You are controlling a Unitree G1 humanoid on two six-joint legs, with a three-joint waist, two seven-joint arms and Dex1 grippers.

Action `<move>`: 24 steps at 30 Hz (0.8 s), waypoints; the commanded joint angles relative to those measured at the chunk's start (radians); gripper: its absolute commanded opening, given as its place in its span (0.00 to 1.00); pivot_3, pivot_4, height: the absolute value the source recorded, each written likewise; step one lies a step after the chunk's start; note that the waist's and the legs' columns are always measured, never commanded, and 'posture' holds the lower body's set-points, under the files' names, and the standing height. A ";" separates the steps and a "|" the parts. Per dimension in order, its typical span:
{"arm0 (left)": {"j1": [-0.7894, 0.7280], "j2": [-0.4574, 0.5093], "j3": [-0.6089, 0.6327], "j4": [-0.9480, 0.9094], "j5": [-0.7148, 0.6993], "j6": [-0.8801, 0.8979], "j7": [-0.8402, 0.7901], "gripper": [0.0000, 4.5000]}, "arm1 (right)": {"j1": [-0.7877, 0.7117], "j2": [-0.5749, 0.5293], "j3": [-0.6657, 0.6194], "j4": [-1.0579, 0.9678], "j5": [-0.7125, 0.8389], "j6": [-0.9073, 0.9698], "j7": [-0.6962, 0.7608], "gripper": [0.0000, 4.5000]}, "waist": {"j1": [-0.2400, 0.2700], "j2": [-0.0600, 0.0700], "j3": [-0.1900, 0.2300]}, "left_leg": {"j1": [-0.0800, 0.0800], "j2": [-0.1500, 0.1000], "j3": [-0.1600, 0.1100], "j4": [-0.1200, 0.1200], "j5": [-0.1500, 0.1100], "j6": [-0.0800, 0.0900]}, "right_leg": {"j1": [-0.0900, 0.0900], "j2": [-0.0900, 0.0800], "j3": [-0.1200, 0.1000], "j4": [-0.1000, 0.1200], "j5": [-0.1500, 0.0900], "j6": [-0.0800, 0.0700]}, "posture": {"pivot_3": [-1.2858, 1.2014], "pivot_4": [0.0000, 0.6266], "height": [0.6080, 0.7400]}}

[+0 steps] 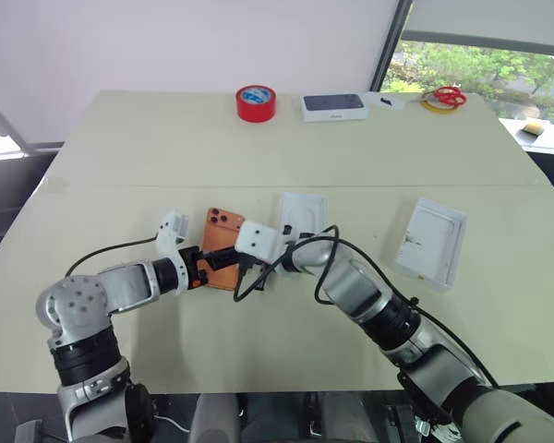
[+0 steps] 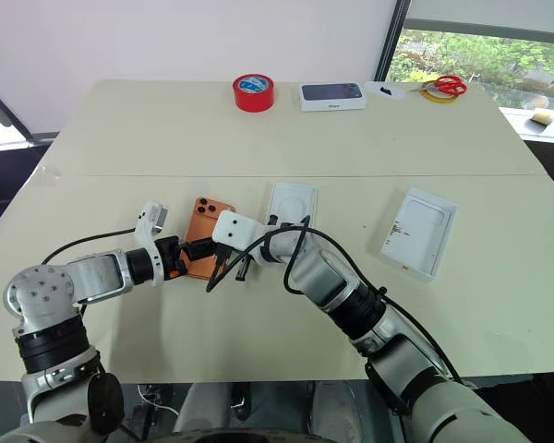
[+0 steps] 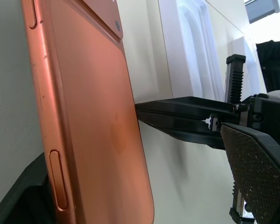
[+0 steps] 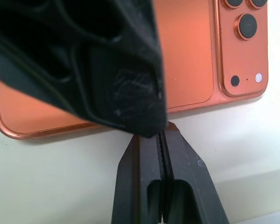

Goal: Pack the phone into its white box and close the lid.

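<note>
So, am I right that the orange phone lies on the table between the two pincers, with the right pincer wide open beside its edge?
Not quite: the right pincer is shut, its two fingers pressed together at the edge of the phone, as the right wrist view shows. The rest holds: the phone lies on the table between the two pincers.

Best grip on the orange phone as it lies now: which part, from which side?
Take the phone across its two long edges, near the end away from the lenses. It lies flat, camera side up, so only the thin side edges offer purchase. The left gripper comes from the left long side, jaws open across the phone; the shut right gripper touches one long edge.
</note>
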 commanded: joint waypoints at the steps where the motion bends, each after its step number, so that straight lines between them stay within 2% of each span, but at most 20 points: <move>1: -0.013 0.021 0.048 0.040 0.016 0.010 0.014 1.00 | 0.006 0.000 0.006 -0.022 -0.009 -0.001 0.002 0.00 | -0.002 0.000 0.000 | 0.000 0.000 0.000 0.000 0.000 0.000 | 0.000 0.000 0.000 0.000 0.000 0.000 | 0.52 0.24 0.93; 5: -0.024 0.027 0.066 0.064 0.022 0.010 0.017 1.00 | 0.007 -0.002 0.005 -0.021 -0.012 -0.003 0.002 0.00 | -0.003 0.000 0.000 | 0.000 0.001 0.000 0.000 0.000 0.000 | 0.000 0.001 0.000 0.000 0.000 0.000 | 0.52 0.24 0.93; 8: -0.026 0.031 0.073 0.068 0.025 0.010 0.016 0.82 | 0.007 -0.002 0.005 -0.023 -0.014 -0.004 0.002 0.00 | -0.004 0.000 0.000 | 0.000 0.001 0.000 0.000 0.000 0.000 | 0.000 0.001 0.000 0.000 0.000 0.000 | 0.52 0.24 0.93; 10: -0.028 0.036 0.074 0.071 0.027 0.010 0.016 0.61 | 0.008 -0.003 0.003 -0.026 -0.014 -0.003 0.002 0.00 | -0.004 0.000 0.000 | 0.000 0.001 0.000 0.000 0.000 0.000 | -0.001 0.001 0.000 0.000 0.000 0.000 | 0.52 0.24 0.93; 20: -0.038 0.017 0.152 0.114 -0.040 0.011 0.071 0.61 | 0.034 -0.076 -0.054 -0.192 0.011 0.054 0.028 0.00 | -0.002 0.000 0.000 | -0.001 0.001 0.000 0.000 0.000 0.000 | -0.002 0.000 0.000 0.000 0.000 0.000 | 0.52 0.24 0.93; 23: -0.032 0.011 0.154 0.113 -0.056 0.011 0.084 0.42 | 0.056 -0.117 -0.105 -0.265 0.041 0.074 0.047 0.00 | -0.002 -0.001 0.000 | -0.001 0.001 0.000 -0.001 0.000 0.000 | -0.002 0.000 0.000 0.000 0.000 0.000 | 0.52 0.24 0.93; 24: -0.032 0.006 0.155 0.115 -0.065 0.011 0.089 0.31 | 0.061 -0.128 -0.118 -0.282 0.049 0.076 0.052 0.00 | -0.001 -0.001 0.001 | -0.002 0.001 0.000 -0.001 0.000 0.000 | -0.002 0.000 0.000 0.000 0.000 0.000 | 0.52 0.24 0.93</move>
